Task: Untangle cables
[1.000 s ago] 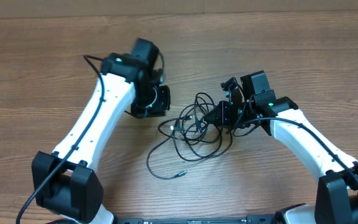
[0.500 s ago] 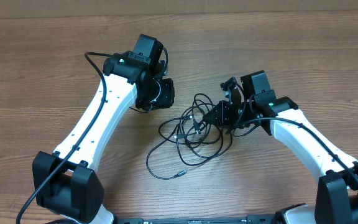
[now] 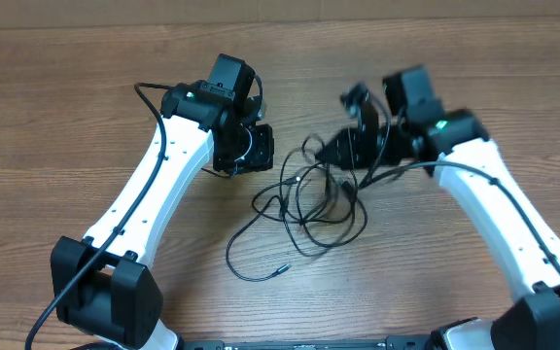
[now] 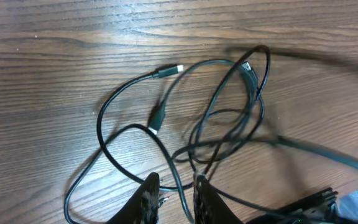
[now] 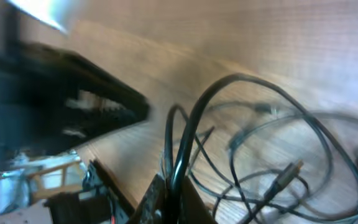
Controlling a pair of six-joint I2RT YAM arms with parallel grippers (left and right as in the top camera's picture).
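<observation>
Left fingers (image 3: 259, 148) hover over the bare wooden bench (image 3: 66, 107), just left of the tangle and not touching it. In the left wrist view these fingers (image 4: 148, 198) are slightly parted and grasping nothing, though one strand lying on the bench runs past the gap between them. To their right are the cables (image 3: 304, 209): thin black cords in loose, overlapping loops near the middle of the bench. The tangle's long axis slants from upper right, where it is lifted, down to lower left. There a single loose tail curves along the wood and ends in a small tail plug (image 3: 282, 270) pointing right. In the left wrist view a silver-tipped plug (image 4: 169, 70) points right and a darker plug (image 4: 156, 118) points down and to the left, both lying flat on the bench. At the upper right end of the tangle, the right fingers (image 3: 338, 149) are clenched on a cable, holding one strand up off the bench; this arm looks blurred from overhead. In the right wrist view its fingers (image 5: 156, 198) are pressed together around a strand that rises in a tall arch, with more blurred loops beyond it.
</observation>
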